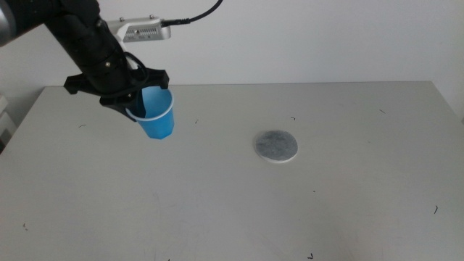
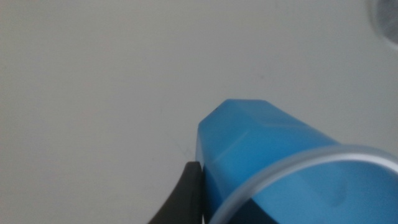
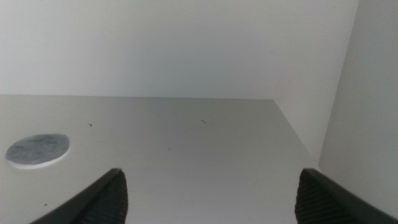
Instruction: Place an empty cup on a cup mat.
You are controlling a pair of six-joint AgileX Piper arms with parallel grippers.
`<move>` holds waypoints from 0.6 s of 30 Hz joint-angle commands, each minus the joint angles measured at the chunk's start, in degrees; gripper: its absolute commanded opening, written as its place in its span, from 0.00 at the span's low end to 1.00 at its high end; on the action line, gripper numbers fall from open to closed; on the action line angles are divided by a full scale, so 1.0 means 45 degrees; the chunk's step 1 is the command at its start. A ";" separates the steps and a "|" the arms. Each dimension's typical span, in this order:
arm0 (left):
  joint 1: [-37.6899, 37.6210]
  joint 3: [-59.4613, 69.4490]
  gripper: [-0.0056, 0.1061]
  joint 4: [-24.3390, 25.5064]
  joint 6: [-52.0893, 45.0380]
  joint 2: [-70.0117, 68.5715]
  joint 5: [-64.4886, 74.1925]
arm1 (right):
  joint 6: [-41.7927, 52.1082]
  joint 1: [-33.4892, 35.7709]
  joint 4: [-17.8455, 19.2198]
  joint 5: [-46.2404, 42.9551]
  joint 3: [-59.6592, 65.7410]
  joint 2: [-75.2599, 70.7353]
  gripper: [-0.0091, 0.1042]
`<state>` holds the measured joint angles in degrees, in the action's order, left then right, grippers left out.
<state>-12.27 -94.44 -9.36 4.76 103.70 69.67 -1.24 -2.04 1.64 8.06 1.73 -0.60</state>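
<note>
One empty cup point(image 1: 157, 114) gripped in left jaws point(image 1: 138, 101), right jaws point(image 3: 208, 196) spread, cup mat point(image 1: 276, 146) bare

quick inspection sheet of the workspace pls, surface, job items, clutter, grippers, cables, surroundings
surface: grey table with small dark marks
job's things: blue cup held tilted in the left gripper, apart from the cup mat, which lies flat and bare
clutter: nothing seen
grippers: left gripper shut on the cup's rim, at the table's far left; right gripper open, waiting out of the middle view
cables: black cable to the left arm's camera
surroundings: white wall behind
</note>
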 commanded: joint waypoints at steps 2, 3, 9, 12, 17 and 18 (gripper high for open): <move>-0.0815 -0.1618 0.05 0.0722 0.1119 -0.0232 0.0211 | 0.0065 0.0008 0.0177 -0.0952 -0.0108 -0.0342 0.91; -0.0972 -0.1944 0.05 0.0785 0.1250 -0.0033 0.0335 | 0.0065 0.0008 0.0177 -0.0952 -0.0108 -0.0342 0.91; -0.2692 -0.5657 0.05 0.0816 0.1837 0.2615 0.1211 | 0.0065 0.0008 0.0177 -0.0952 -0.0108 -0.0342 0.91; -0.3153 -0.6525 0.05 0.0816 0.2015 0.3458 0.1211 | 0.0065 0.0008 0.0177 -0.0952 -0.0108 -0.0342 0.91; -0.3734 -0.7796 0.05 0.0413 0.2176 0.4913 0.1021 | 0.0065 0.0008 0.0177 -0.0952 -0.0108 -0.0342 0.91; -0.3812 -0.7982 0.05 0.0295 0.2198 0.5130 0.0983 | 0.0065 0.0008 0.0177 -0.0952 -0.0108 -0.0342 0.91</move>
<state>-28.67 -127.24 -6.32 13.66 129.06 71.29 -1.24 -2.04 1.64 8.06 1.73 -0.60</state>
